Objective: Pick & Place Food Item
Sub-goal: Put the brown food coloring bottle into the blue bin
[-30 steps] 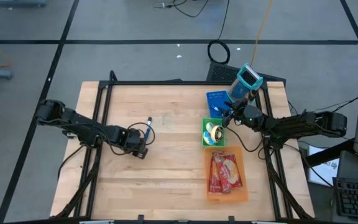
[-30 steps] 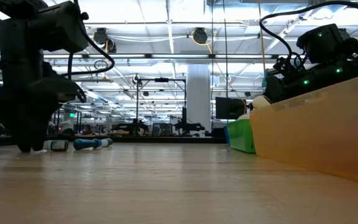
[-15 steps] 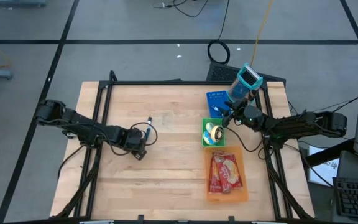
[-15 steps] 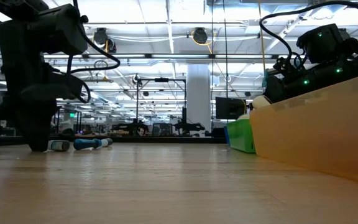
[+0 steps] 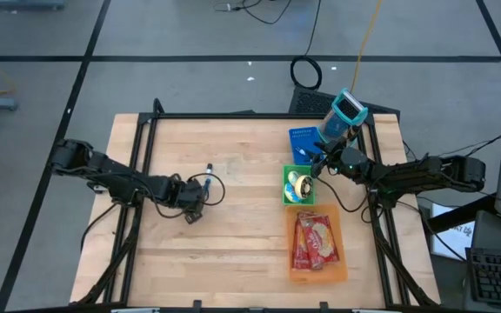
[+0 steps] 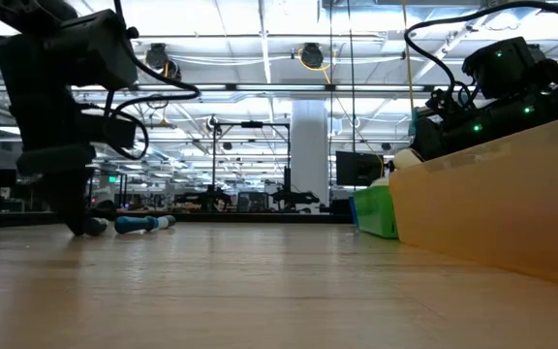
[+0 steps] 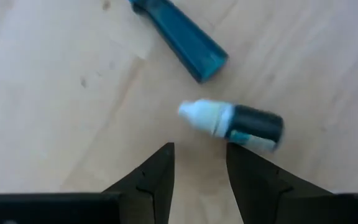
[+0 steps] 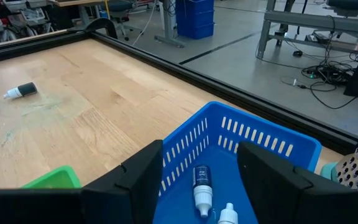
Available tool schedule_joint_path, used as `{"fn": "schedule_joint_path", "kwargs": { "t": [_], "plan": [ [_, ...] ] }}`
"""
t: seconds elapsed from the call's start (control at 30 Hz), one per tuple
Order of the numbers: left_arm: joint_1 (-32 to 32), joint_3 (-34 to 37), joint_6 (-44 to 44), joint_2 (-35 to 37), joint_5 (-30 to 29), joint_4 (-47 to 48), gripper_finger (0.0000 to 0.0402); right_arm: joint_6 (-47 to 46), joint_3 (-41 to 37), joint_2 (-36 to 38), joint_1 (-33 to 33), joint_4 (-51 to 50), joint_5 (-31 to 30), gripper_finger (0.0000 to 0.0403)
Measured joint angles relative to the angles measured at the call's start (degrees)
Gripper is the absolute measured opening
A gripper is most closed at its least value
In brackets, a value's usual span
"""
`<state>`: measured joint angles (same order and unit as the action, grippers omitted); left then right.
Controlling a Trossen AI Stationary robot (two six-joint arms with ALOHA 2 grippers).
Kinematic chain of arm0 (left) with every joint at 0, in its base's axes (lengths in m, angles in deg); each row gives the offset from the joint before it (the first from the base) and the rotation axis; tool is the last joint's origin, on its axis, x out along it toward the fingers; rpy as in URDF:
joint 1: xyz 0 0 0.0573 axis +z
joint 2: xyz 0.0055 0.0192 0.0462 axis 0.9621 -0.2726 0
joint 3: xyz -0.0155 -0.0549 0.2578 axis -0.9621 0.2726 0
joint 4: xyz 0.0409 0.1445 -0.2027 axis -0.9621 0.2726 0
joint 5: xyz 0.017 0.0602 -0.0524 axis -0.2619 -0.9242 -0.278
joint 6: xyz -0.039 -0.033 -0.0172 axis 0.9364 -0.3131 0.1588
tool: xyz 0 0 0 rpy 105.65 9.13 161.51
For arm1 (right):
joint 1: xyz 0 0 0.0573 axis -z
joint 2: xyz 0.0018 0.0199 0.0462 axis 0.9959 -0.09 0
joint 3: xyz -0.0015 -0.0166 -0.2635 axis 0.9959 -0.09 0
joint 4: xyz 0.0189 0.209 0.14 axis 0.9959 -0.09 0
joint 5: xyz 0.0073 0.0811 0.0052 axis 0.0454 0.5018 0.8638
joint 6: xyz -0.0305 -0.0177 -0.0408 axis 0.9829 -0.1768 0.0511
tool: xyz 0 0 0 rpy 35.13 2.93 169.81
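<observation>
Bottles (image 8: 202,186) in blue bin seen in right wrist view only

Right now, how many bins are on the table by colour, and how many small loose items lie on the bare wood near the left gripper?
Blue bin: 1
Green bin: 1
Orange bin: 1
Small white-capped bottle on the wood: 1
Teal tube-like item on the wood: 1
Total: 5 (3 bins, 2 loose items)
</observation>
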<state>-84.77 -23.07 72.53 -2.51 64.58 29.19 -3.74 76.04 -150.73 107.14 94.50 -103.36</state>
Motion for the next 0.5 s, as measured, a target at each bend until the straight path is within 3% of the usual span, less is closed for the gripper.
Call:
{"fn": "schedule_joint_path", "kwargs": {
  "t": [0.33,0.5],
  "plan": [
    [0.1,0.1,-13.7,-0.1,-2.5,-3.6,0.0145,0.0,0.0,0.0,0.0,0.0,0.0,0.0194],
    [0.2,-0.1,-5.8,0.8,0.2,-4.9,0.0145,0.0,0.0,0.0,0.0,-0.3,0.0,0.0194]
  ]
}}
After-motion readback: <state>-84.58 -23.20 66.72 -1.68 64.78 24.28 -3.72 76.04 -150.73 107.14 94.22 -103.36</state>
